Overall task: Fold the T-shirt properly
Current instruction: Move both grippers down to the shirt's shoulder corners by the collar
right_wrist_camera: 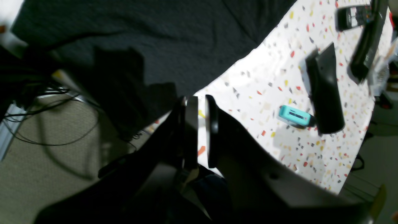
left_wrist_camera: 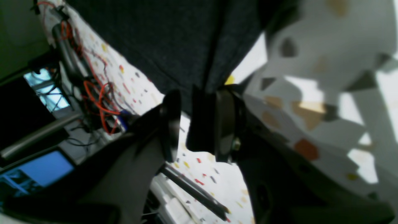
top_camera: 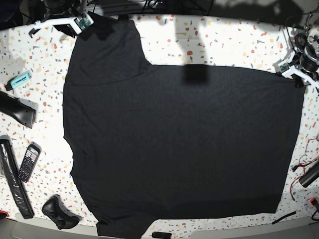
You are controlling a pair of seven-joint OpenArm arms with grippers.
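Speckled bench [top_camera: 224,45] carries the T-shirt [top_camera: 179,144], spread flat, plain side up. Near edge: game controller [top_camera: 60,211], phone [top_camera: 28,162]; farther, teal marker [top_camera: 19,79]. Left tool [left_wrist_camera: 199,124] closing on shirt hem; right tool [right_wrist_camera: 200,130] nearly closed, grip unclear.

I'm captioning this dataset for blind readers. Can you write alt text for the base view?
A black T-shirt lies spread flat, plain side up, across a speckled white table. The right gripper sits at its top-left sleeve and the left gripper at its top-right corner. A teal highlighter, phone and game controller lie along the left edge.
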